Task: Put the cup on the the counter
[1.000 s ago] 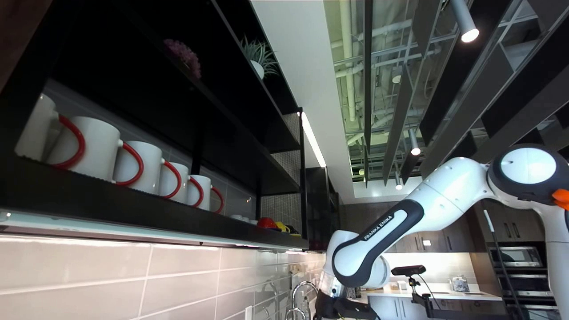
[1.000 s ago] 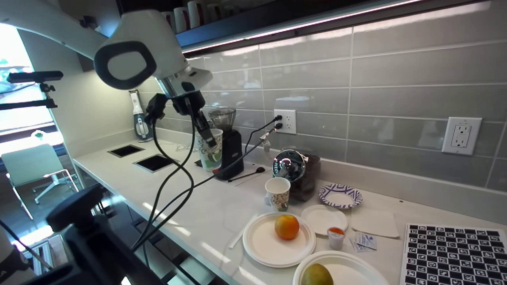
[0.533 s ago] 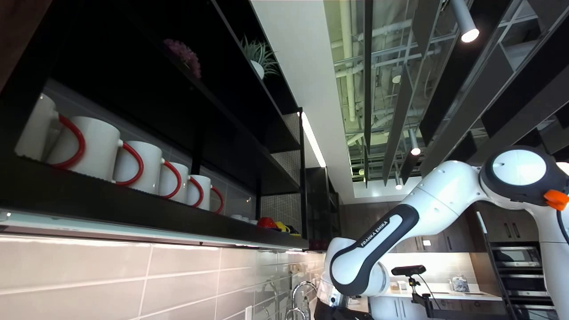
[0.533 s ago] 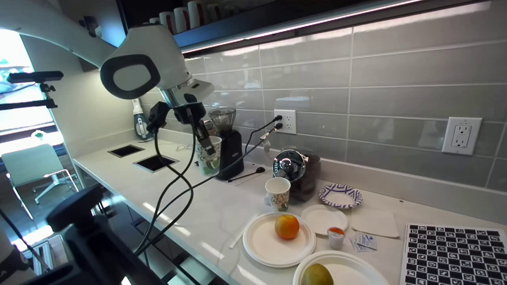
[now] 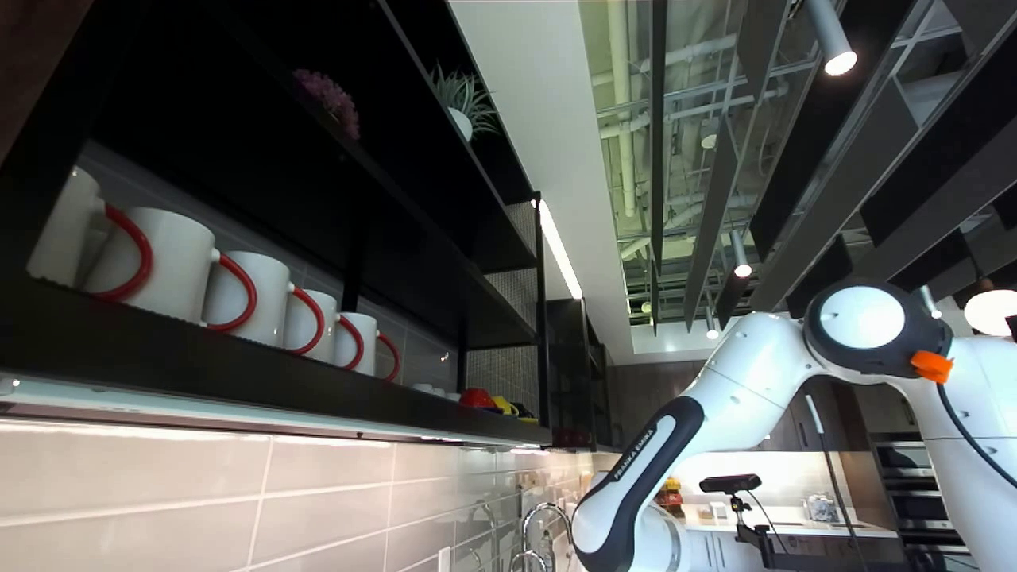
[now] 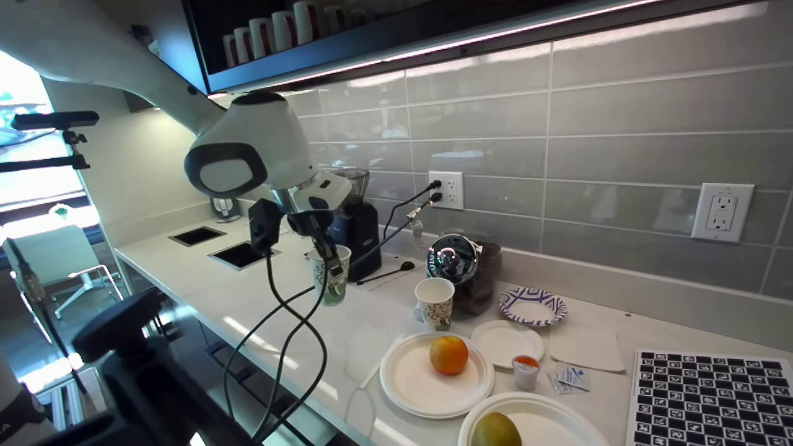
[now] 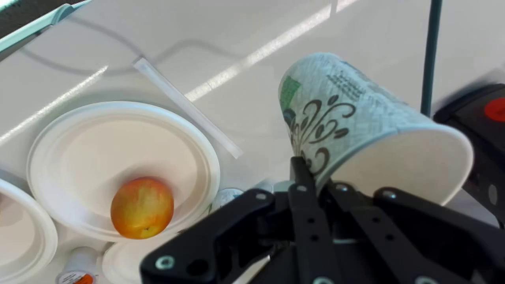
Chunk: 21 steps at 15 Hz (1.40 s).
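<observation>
One patterned paper cup (image 7: 367,124): over the counter (image 6: 378,310), wall pinched in the claw (image 7: 315,179); base contact I cannot tell from here. Step in hand, I judge, is placing. Next move calls for a level descent, base seated, then release.

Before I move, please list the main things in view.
held cup: one, patterned white, in pincer
standing cup: one, patterned white, on counter
plain plates: three, white, on counter
patterned plate: one, purple-white, near wall
fruits: two, orange and green, on plain plates
grinder: one, black, near wall
jar: one, dark, beside standing cup
mugs: at least five, white, on shelf
checkered board: one, black-white, on counter
pincer: one, black, over counter
arm: one, white, over counter
</observation>
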Tool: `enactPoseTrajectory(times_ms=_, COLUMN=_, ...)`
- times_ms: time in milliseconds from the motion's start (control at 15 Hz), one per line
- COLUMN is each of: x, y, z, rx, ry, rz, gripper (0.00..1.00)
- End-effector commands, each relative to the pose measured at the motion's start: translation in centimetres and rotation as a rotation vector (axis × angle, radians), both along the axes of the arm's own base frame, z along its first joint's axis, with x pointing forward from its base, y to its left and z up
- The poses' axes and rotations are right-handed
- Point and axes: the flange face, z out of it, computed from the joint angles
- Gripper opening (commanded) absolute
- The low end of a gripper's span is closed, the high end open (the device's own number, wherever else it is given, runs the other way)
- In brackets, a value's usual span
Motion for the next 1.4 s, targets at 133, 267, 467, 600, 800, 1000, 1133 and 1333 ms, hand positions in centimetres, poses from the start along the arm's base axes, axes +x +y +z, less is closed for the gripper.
enactPoseTrajectory(times_ms=133, x=1.5, y=-0.9, z=-4.6, rx=-0.038, ry=0.001, rz=0.01, gripper=0.01)
enactPoseTrajectory(times_ms=267, x=1.9, y=-1.0, z=-6.0, rx=-0.056, ry=0.002, rz=-0.001, gripper=0.01)
enactPoseTrajectory(times_ms=467, x=2.6, y=-0.7, z=-8.2, rx=-0.064, ry=-0.002, rz=-0.019, gripper=0.01)
enactPoseTrajectory(times_ms=600, x=3.0, y=-0.5, z=-9.5, rx=-0.054, ry=-0.003, rz=-0.04, gripper=0.01)
enactPoseTrajectory(times_ms=800, x=3.6, y=-0.3, z=-11.2, rx=-0.056, ry=-0.01, rz=-0.059, gripper=0.01)
enactPoseTrajectory(times_ms=1000, x=4.1, y=-0.5, z=-12.5, rx=-0.061, ry=-0.012, rz=-0.073, gripper=0.01)
enactPoseTrajectory(times_ms=1133, x=4.3, y=-0.8, z=-12.7, rx=-0.066, ry=-0.024, rz=-0.087, gripper=0.01)
enactPoseTrajectory(times_ms=1333, x=4.4, y=-0.8, z=-12.3, rx=-0.045, ry=-0.035, rz=-0.1, gripper=0.3)
